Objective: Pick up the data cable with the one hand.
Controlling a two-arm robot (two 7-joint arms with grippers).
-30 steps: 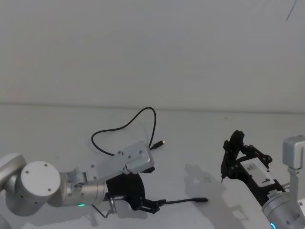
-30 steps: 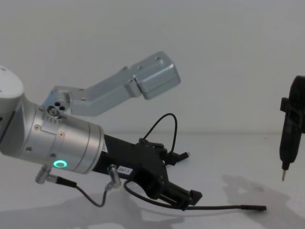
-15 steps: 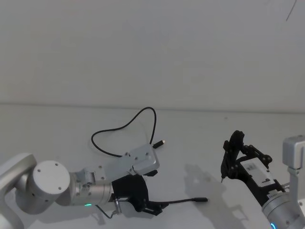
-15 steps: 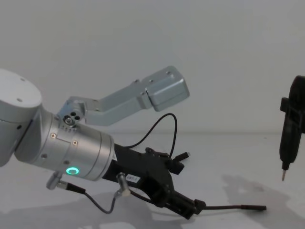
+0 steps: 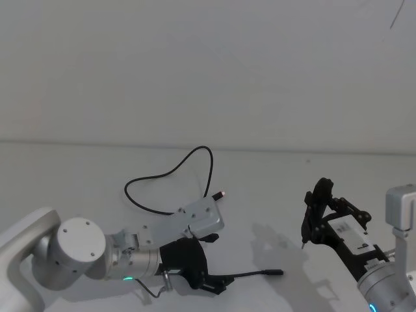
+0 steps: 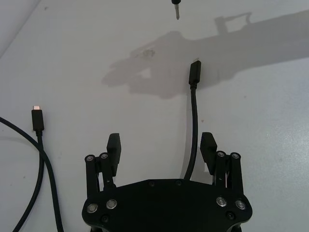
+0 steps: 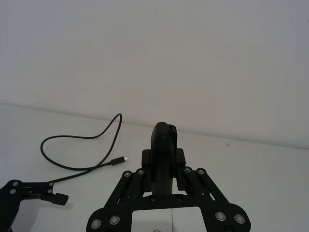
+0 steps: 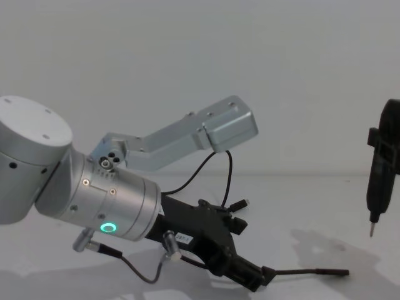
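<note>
**Head view:** The left gripper [image 5: 214,283] sits low at the bottom centre of the frame, down at the white table [image 5: 78,175]. The black cable [image 5: 212,170] loops across the middle of the frame. Its far plug [image 5: 218,195] lies above the gripper, and its near plug [image 5: 273,273] points right, just past the fingertips. The right gripper [image 5: 322,218] hangs at the lower right, well apart from the cable.

**Left wrist view:** The left gripper's jaws are spread. The cable [image 6: 195,113] runs up the frame between the 2 fingers, nearer the one on the right of the frame, and seems to touch neither. The near plug [image 6: 194,72] lies in the upper half, the far plug [image 6: 37,118] at the left edge.

**Right wrist view:** The right gripper's [image 7: 163,164] jaws look pressed against a dark pointed tool [image 7: 164,137] standing at the centre. The cable [image 7: 72,137] curls at the left, and the left gripper [image 7: 48,195] shows in the lower left corner.

**Chest view:** The left gripper [image 8: 262,275] slants down to the table at the bottom centre. The cable [image 8: 312,272] trails right from its tips along the surface. The tool [image 8: 381,169] hangs at the right edge.

The reach looks finished, and the step in hand is the grasp itself. The next move calls for closing the jaws on the stretch just behind the near plug. The tips should be kept right at the table so the thin cable does not slip under them. Only then should the arm lift.
</note>
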